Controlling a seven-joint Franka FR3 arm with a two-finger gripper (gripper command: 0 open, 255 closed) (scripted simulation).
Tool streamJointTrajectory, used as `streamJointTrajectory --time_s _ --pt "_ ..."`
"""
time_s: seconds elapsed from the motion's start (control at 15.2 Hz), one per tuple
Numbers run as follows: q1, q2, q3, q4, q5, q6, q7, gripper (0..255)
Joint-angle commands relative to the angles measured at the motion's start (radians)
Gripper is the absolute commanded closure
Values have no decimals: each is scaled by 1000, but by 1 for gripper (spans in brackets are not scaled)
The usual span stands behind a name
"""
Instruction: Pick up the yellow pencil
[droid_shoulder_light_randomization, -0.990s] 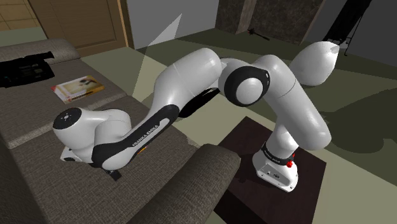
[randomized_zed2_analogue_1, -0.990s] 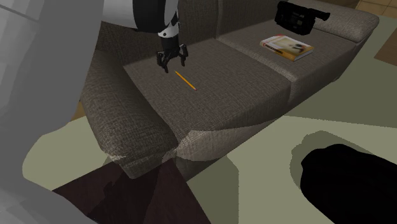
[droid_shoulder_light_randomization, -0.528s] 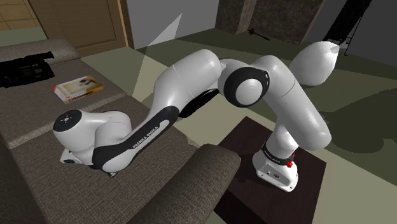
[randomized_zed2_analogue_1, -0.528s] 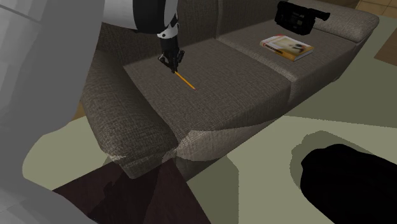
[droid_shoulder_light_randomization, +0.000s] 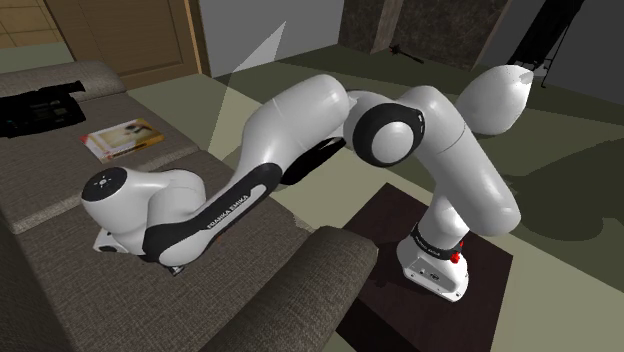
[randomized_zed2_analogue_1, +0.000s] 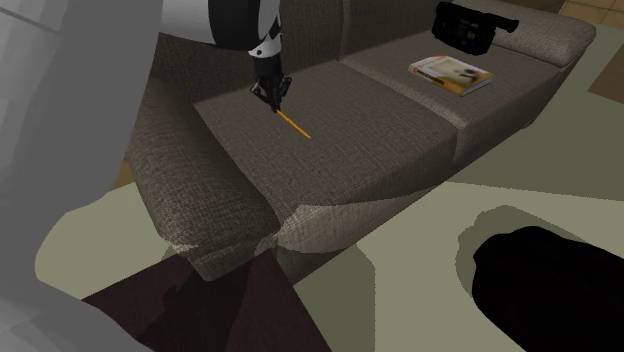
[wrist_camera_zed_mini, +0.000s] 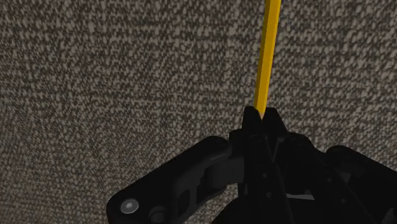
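A thin yellow pencil (randomized_zed2_analogue_1: 292, 123) lies on the brown woven sofa seat (randomized_zed2_analogue_1: 330, 140) in the second exterior view. My black gripper (randomized_zed2_analogue_1: 272, 95) points down onto the pencil's far end, fingers together around it. In the wrist view the pencil (wrist_camera_zed_mini: 267, 57) runs straight away from the gripper (wrist_camera_zed_mini: 261, 114), and its near end sits pinched between the two black fingertips, with the sofa fabric (wrist_camera_zed_mini: 127, 83) right behind it. In the shoulder view the white arm (droid_shoulder_light_randomization: 300, 130) reaches over the sofa and hides the hand and pencil.
A book (randomized_zed2_analogue_1: 450, 73) and a black camcorder (randomized_zed2_analogue_1: 470, 27) rest on the sofa's far cushion, well away from the gripper. The sofa armrest (randomized_zed2_analogue_1: 200, 200) rises beside the seat. The robot's stand sits on a dark box (droid_shoulder_light_randomization: 440, 270) on the floor.
The gripper came down from just above the seat onto the pencil's end, and its fingers went from spread apart to shut on it. The pencil has hardly shifted.
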Motion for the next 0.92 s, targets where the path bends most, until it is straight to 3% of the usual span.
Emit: streamJointTrajectory --time_s 0.0,0.86 --pt "-3 -18 4 -7 4 -12 -2 255" --pt "-12 -96 23 12 29 -108 -21 255"
